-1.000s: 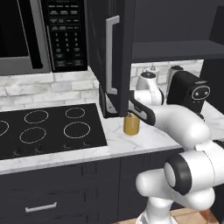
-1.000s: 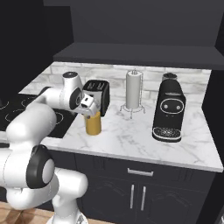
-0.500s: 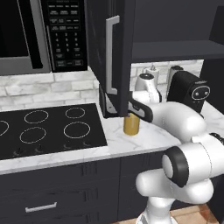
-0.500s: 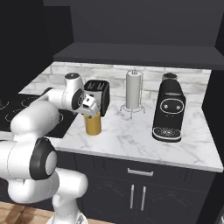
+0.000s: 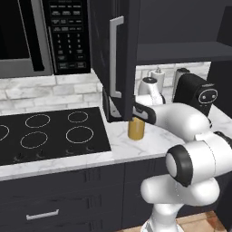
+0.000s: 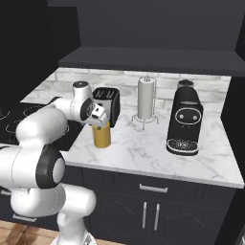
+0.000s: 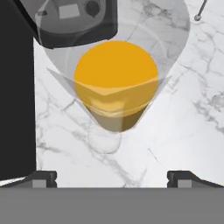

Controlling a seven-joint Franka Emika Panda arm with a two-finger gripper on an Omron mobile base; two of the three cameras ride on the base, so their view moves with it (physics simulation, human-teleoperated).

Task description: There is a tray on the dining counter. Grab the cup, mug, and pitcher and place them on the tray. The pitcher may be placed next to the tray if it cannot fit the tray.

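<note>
Since a second ago your arm has eased down and a little forward, so the claw [image 7: 112, 177] now hangs just above the pitcher [image 6: 102, 136], jaws spread as wide as they go and holding nothing. The pitcher stands upright on the marble counter [image 6: 158, 153] directly below the claw, its amber mouth centred between the fingertips [image 7: 41, 178], with the toaster [image 6: 107, 99] just beyond it and the cooktop [image 5: 50, 133] off to one side. If you drop off-centre, a fingertip could strike the glass rim and tip it toward the toaster.
</note>
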